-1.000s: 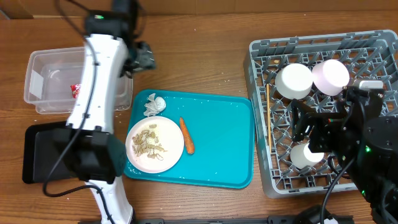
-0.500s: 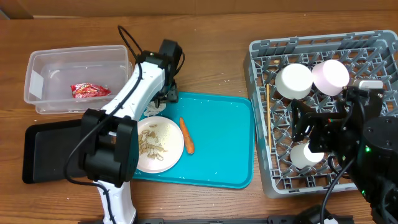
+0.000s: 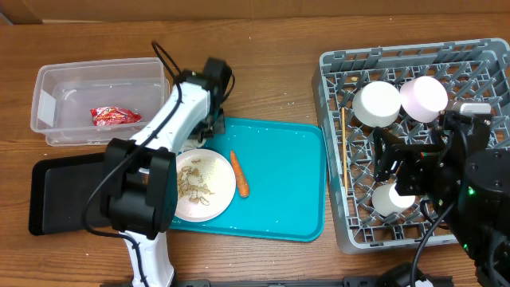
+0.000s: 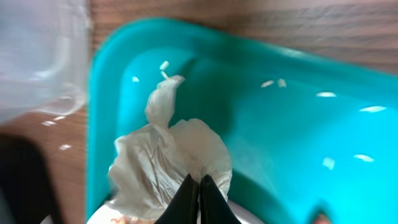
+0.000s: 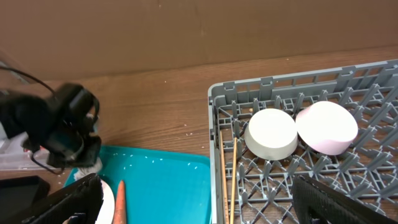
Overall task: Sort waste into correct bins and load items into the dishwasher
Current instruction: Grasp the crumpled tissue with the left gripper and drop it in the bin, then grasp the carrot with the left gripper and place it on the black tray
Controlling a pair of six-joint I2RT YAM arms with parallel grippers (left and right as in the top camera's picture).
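Observation:
My left gripper (image 4: 199, 186) is shut on the crumpled white tissue (image 4: 155, 162) at the far-left corner of the teal tray (image 4: 298, 143). From above, that gripper (image 3: 209, 126) hides the tissue. The white plate (image 3: 215, 199) holds brownish food scraps (image 3: 194, 182), and the orange carrot piece (image 3: 239, 174) lies beside it on the tray. The red wrapper (image 3: 115, 116) lies in the clear tub (image 3: 56, 80). My right gripper (image 5: 199, 208) stands open over the grey dish rack (image 3: 335, 199), which holds two white bowls (image 3: 376, 104) (image 3: 422, 97) and the chopsticks (image 5: 227, 174).
A flat black tray (image 3: 64, 195) lies at the front left, partly under my left arm. The left arm's cable loops above the tub's right end. Bare wooden table (image 3: 271, 80) runs along the back between tub and rack.
My left arm swung from over the clear tub to the teal tray's far-left corner, and its jaws closed on the tissue. The right arm has not moved.

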